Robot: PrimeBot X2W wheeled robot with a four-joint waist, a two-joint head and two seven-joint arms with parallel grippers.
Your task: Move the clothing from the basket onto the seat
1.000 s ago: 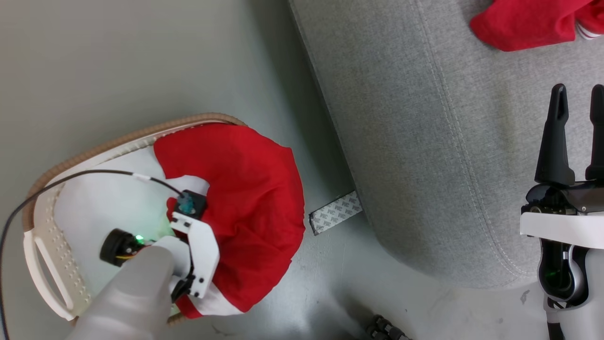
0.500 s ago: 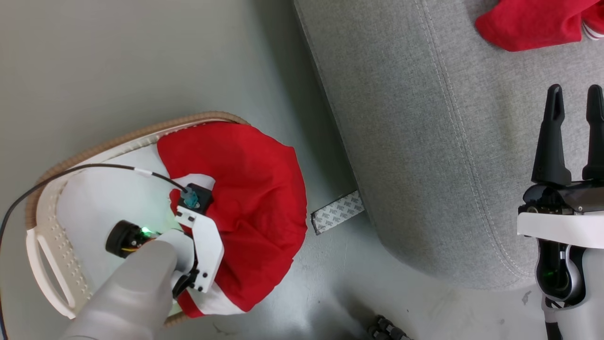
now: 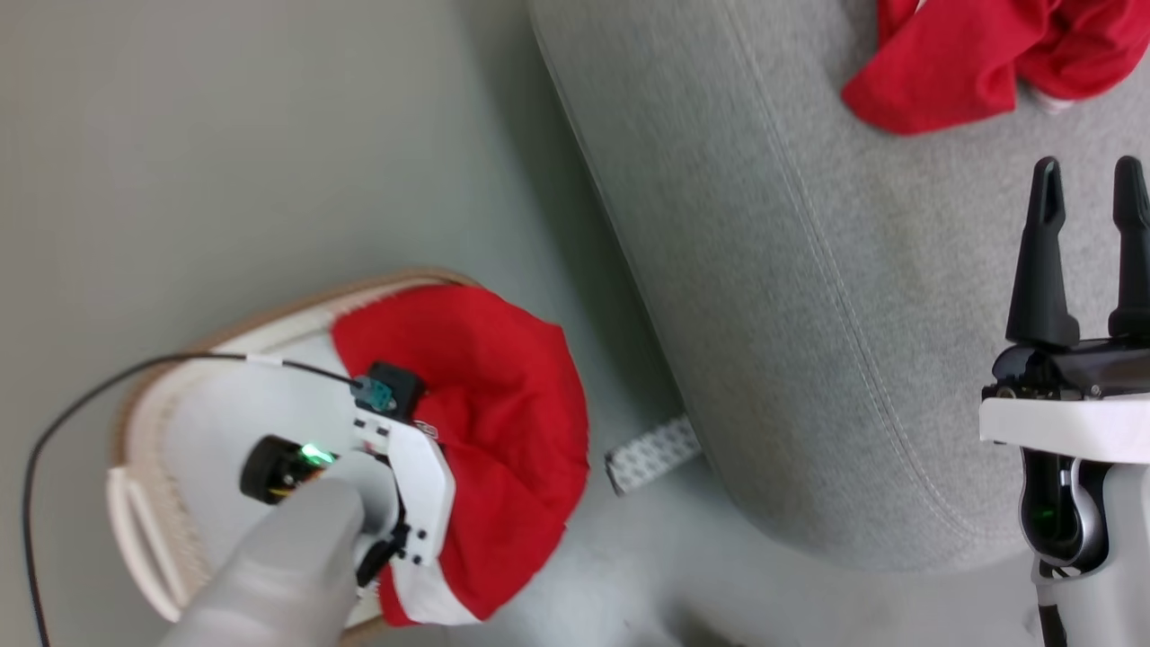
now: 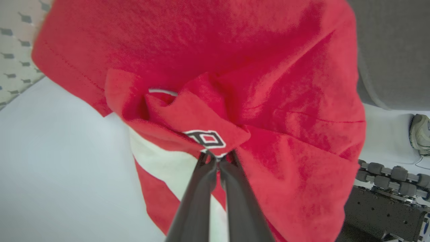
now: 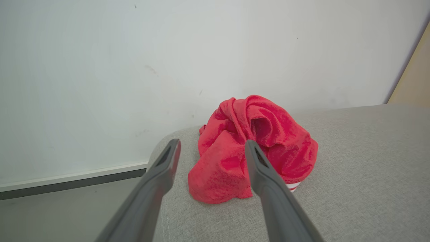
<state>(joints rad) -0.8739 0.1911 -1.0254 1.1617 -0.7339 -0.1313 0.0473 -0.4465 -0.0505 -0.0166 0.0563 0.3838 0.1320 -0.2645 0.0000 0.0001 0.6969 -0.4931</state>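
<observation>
A red garment of the clothing (image 3: 503,431) spills over the right side of the basket (image 3: 269,323), a white tub with a tan rim on the floor. My left arm's wrist (image 3: 409,485) hangs over it. In the left wrist view my left gripper (image 4: 217,160) is shut on a fold of that clothing (image 4: 268,101), just below a small black and white label (image 4: 205,139). Another red garment (image 3: 943,63) lies bunched on the grey seat (image 3: 809,314). My right gripper (image 3: 1085,171) hovers open above the seat cushion, short of that garment (image 5: 268,134).
A pale white cloth (image 3: 234,413) lines the basket beside the red fabric. A patterned strip (image 3: 651,454) lies on the floor at the seat's foot. A black cable (image 3: 90,404) loops over the basket. A shoe (image 4: 420,134) and my wheeled base (image 4: 386,171) are close by.
My left gripper has shut on the red garment in the basket, which is now pulled together a little. The head camera has shifted, so the whole picture has moved. The right gripper stays open.
</observation>
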